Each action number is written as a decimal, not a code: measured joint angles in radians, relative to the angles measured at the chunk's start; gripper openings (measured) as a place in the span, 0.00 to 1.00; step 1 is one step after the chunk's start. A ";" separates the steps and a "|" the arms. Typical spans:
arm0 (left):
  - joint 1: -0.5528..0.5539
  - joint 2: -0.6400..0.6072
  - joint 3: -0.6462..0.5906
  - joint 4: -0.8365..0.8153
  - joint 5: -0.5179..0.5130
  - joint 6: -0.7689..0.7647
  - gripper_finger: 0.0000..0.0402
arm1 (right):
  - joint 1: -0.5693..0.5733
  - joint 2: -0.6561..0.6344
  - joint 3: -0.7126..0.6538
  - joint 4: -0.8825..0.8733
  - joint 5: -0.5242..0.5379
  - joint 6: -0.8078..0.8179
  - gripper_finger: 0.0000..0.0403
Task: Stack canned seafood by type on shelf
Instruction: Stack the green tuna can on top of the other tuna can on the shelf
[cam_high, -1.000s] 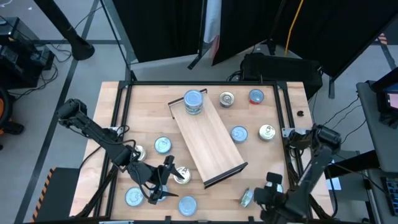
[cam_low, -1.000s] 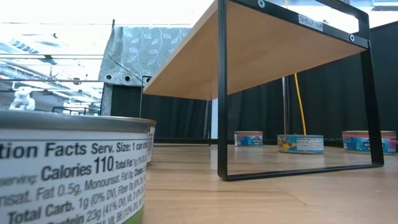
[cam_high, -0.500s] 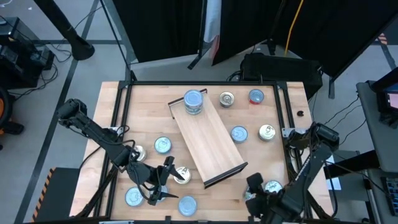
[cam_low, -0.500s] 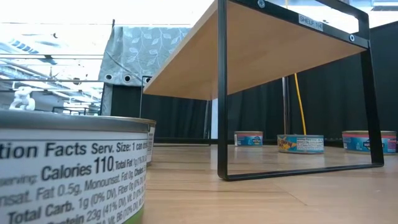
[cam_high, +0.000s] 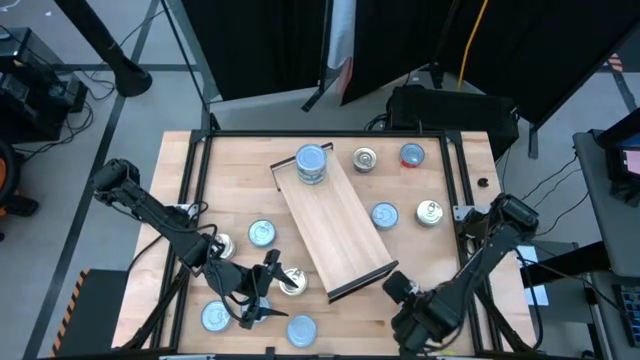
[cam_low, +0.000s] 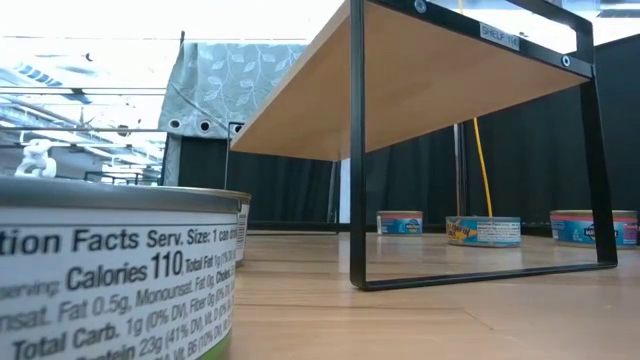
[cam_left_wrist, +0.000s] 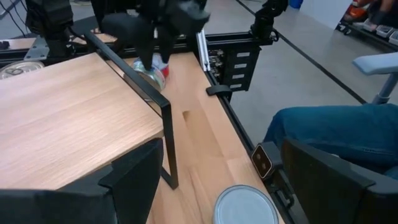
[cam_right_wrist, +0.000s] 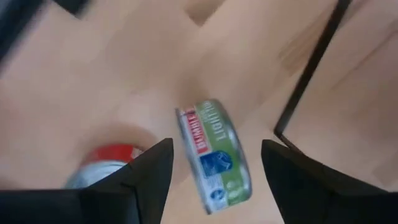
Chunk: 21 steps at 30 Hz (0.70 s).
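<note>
High view: shelf (cam_high: 333, 228) lies diagonally mid-table, a blue-topped stack of tins on its 11 o'clock end; others scattered around. Left gripper (cam_high: 262, 290) at 7 o'clock, fingers spread, released, beside a silver tin (cam_high: 291, 282). Right gripper (cam_high: 399, 290) at 5 o'clock, near the shelf's corner.

Right wrist view: fingers parted around a green-labelled tin (cam_right_wrist: 216, 157) tilted on edge; grip contact cannot tell.
</note>
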 joint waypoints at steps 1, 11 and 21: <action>0.000 0.000 0.000 0.000 0.000 0.000 0.80 | -0.007 0.000 -0.015 0.001 -0.004 -0.018 0.58; 0.000 0.000 0.000 -0.021 0.000 0.010 0.80 | -0.058 0.000 -0.137 0.013 0.000 -0.127 0.55; 0.002 0.000 0.000 -0.082 0.000 0.010 0.80 | -0.064 -0.001 -0.137 0.025 -0.016 -0.103 0.30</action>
